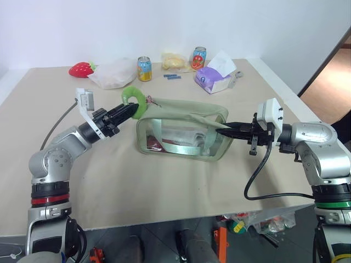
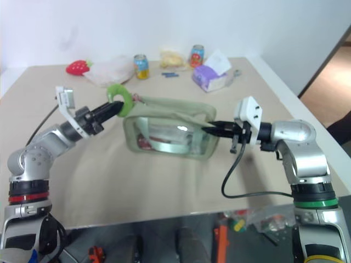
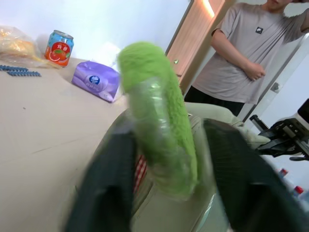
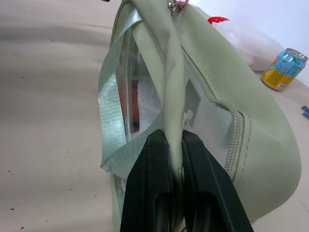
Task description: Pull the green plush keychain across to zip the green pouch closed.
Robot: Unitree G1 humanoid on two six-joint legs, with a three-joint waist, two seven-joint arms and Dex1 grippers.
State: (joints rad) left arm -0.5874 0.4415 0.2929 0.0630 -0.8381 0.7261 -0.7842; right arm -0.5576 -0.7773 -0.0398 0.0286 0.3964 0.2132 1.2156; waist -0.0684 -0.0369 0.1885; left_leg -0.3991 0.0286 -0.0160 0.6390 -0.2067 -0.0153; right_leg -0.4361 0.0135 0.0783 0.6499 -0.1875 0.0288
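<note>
Both claws level, facing inward.

A strawberry plush (image 1: pixel 81 69) is lying at the table's (image 1: pixel 164 203) far left, just beside a white plastic bag (image 1: pixel 113 74). Two cans (image 1: pixel 144 68) (image 1: pixel 198 57) are standing upright far back, with a yellow packet (image 1: pixel 174 60) between them. A purple tissue pack (image 1: pixel 215 78) is sitting far right. A person (image 3: pixel 251 63) is standing beyond the table.
</note>
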